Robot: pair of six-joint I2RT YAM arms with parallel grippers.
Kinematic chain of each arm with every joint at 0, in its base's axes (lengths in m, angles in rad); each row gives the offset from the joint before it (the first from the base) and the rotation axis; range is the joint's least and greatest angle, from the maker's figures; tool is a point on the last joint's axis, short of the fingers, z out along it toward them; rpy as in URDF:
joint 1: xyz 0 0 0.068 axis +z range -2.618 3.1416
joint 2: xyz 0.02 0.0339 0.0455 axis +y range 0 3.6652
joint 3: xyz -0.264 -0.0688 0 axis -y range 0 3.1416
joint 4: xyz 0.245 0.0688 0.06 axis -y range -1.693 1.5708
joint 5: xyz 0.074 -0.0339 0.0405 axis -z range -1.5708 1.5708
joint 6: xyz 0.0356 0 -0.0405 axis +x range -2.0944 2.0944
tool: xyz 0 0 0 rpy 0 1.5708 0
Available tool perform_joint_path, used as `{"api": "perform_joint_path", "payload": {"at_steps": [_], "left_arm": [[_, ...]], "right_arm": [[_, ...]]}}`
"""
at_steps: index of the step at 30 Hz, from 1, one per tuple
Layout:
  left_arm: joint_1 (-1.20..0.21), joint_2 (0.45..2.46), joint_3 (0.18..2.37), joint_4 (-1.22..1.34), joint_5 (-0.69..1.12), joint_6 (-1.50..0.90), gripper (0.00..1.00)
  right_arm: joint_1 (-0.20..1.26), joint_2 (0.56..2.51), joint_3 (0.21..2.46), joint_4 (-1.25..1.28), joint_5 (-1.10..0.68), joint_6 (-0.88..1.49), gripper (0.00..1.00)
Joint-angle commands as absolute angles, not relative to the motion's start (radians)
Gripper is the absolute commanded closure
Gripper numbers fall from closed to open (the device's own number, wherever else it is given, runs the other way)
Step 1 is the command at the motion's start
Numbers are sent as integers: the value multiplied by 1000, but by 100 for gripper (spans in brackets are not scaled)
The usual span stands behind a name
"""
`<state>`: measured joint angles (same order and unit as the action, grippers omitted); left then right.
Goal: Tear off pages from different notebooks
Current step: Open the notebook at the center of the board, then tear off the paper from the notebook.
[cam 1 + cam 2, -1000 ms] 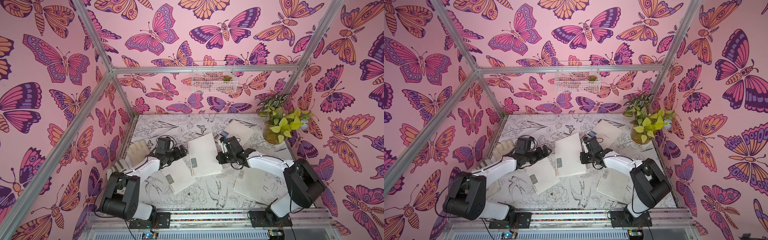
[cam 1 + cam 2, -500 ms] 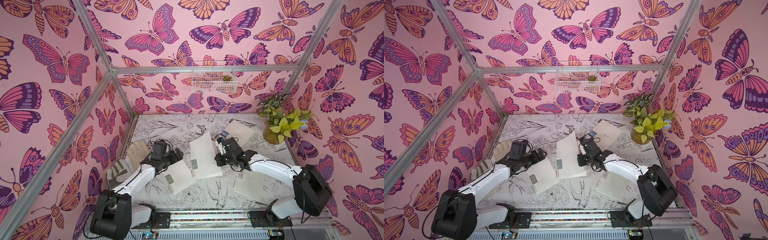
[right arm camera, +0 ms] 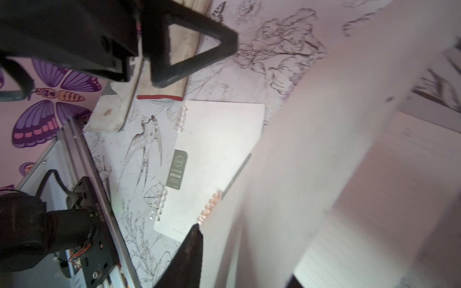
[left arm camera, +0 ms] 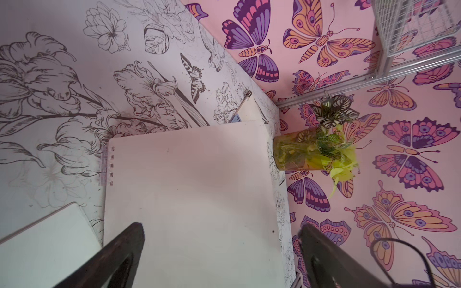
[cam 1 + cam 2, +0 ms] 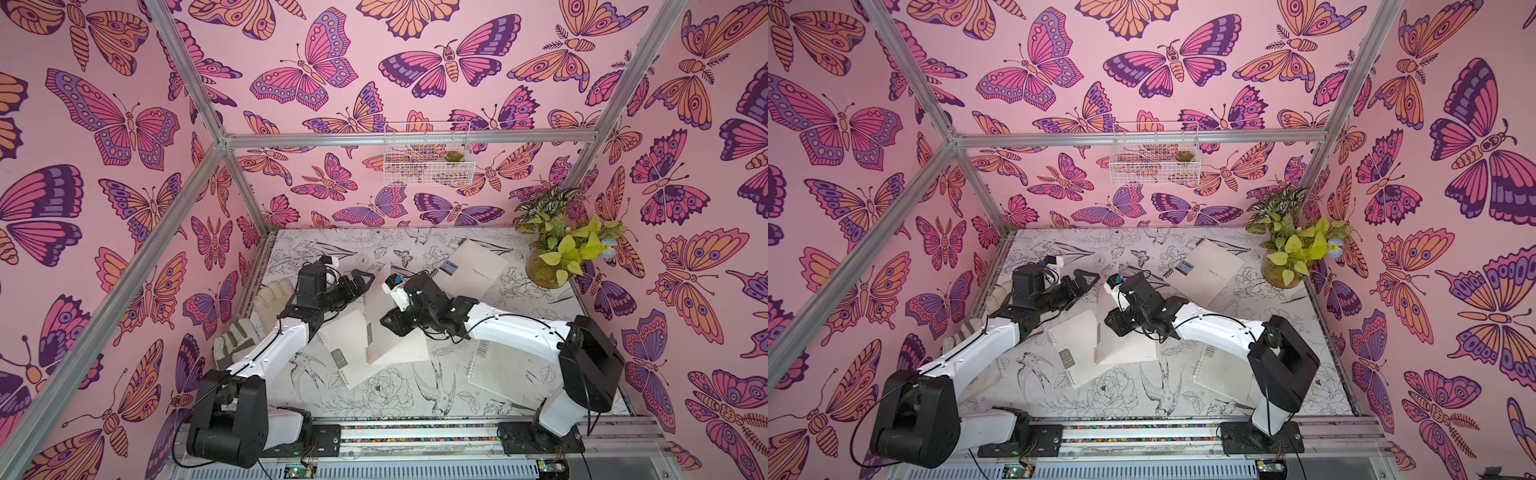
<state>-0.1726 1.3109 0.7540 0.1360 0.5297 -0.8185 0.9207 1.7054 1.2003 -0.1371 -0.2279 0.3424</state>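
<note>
The open notebook (image 5: 401, 351) lies in the middle of the table (image 5: 353, 249) with its cover (image 5: 376, 303) stood up on edge; the right fingers (image 3: 192, 254) are partly spread with that cover between them, and whether they touch it I cannot tell; the left fingers (image 4: 122, 251) are spread wide, holding nothing, just beside the cover's other face; a shut notebook (image 5: 345, 353) lies just left of the open notebook; the blue-labelled notebook (image 5: 478, 266) lies beyond it

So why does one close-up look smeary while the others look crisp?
Right wrist view: the raised sheet sits close to the lens and blurs, while the flat notebook beyond is sharp; left wrist view: crisp, with a pink cast; both top views: evenly lit, sharp.
</note>
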Motion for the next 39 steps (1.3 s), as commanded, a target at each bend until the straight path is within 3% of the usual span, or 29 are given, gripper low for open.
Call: {"api": "perform_joint_path", "payload": {"at_steps": [1, 15, 24, 29, 39], "left_arm": [[-132, 1291, 759, 152, 600, -828, 0], [5, 1136, 696, -11, 588, -761, 1], [33, 1147, 630, -21, 572, -749, 19], [35, 1168, 624, -33, 547, -744, 30], [28, 1262, 640, 0, 495, -804, 68]], "right_arm": [[962, 1755, 1280, -111, -352, 291, 56], [1038, 1812, 1415, -173, -563, 191, 19], [971, 1700, 1219, -55, -631, 271, 20], [777, 1659, 1027, -88, -393, 412, 33], [618, 1795, 1032, -149, -292, 445, 41]]}}
